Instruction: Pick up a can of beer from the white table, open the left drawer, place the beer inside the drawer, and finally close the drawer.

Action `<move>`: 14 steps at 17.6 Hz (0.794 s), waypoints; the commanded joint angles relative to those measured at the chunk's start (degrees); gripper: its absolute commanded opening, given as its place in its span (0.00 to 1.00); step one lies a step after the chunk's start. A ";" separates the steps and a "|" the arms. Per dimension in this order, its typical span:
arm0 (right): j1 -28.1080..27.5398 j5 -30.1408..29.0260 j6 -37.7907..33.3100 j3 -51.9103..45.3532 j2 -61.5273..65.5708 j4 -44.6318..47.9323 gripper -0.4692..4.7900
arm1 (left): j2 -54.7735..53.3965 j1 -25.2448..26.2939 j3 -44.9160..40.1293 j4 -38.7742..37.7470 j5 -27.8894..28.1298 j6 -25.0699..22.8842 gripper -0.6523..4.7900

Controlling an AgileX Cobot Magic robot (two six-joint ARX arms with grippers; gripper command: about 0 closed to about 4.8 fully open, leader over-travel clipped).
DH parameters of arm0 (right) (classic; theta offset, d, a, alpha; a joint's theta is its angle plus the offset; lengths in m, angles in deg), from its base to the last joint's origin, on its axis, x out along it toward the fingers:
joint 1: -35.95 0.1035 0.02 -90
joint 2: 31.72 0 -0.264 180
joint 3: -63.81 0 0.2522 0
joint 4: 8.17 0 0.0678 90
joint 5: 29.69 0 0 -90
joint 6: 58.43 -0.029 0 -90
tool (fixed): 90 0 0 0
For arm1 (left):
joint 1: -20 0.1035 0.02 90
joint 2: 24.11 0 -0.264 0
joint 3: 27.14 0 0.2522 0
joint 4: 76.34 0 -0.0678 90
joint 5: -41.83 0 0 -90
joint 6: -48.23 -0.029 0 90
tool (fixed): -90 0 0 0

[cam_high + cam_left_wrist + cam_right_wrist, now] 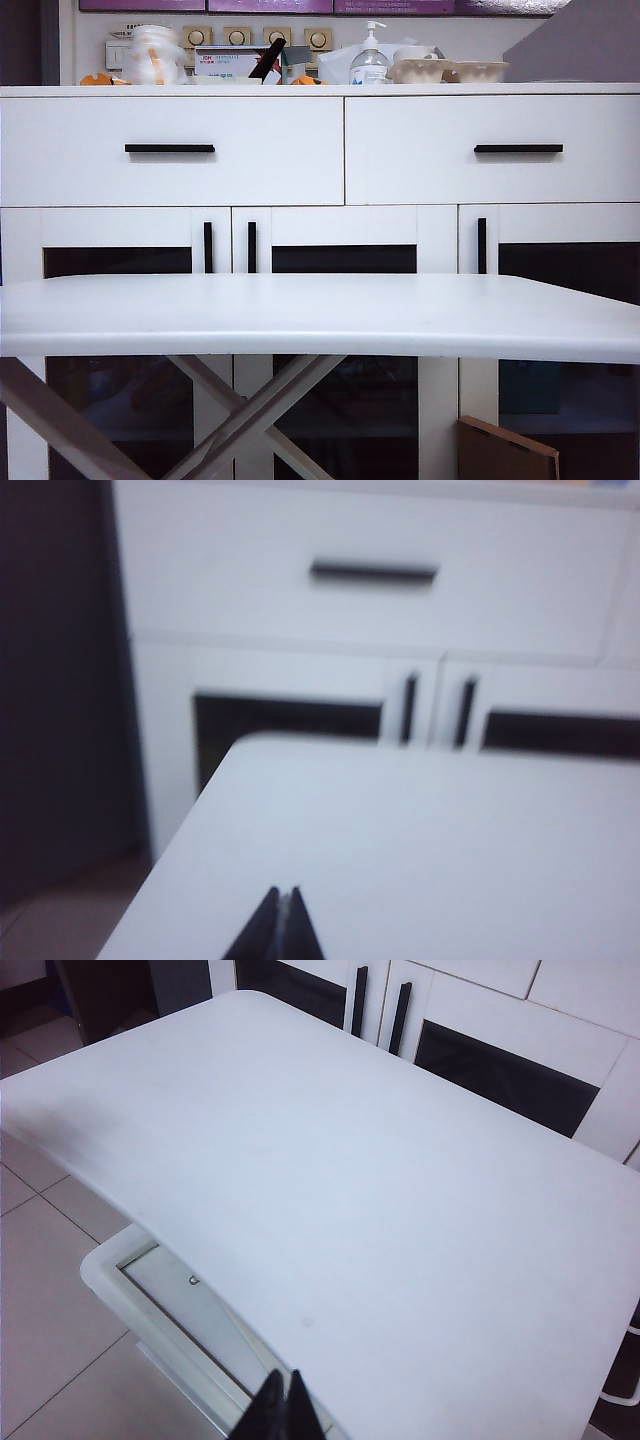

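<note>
No text can be read with confidence. On top of the white cabinet [340, 90], toward its left half, a white box [228, 62] carries a small red mark and a dark line of print, both too small to decipher. The pump bottle [369, 58] beside it bears a label whose print is likewise illegible. The drawer fronts and the white table [320, 315] show no lettering.

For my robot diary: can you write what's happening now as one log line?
left drawer: closed | beer can: not visible | white table: bare | left hand: shut, above table | right hand: shut, above table edge
</note>
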 commanded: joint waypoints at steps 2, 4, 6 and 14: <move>0.04 0.02 -0.13 0.13 -0.02 0.98 0.09 | -0.11 0.00 0.04 -8.00 3.06 -0.24 0.11; 0.04 0.02 -0.13 0.13 -0.04 0.98 0.09 | -0.11 -0.04 0.04 -6.86 -0.37 -0.24 0.11; 0.04 0.02 -0.13 0.13 -0.02 0.98 0.09 | -0.11 -0.04 0.04 -6.86 -0.68 -0.24 0.11; 0.04 0.02 -0.13 0.13 -0.02 1.01 0.09 | -0.11 3.23 0.07 -7.76 -0.79 0.02 0.11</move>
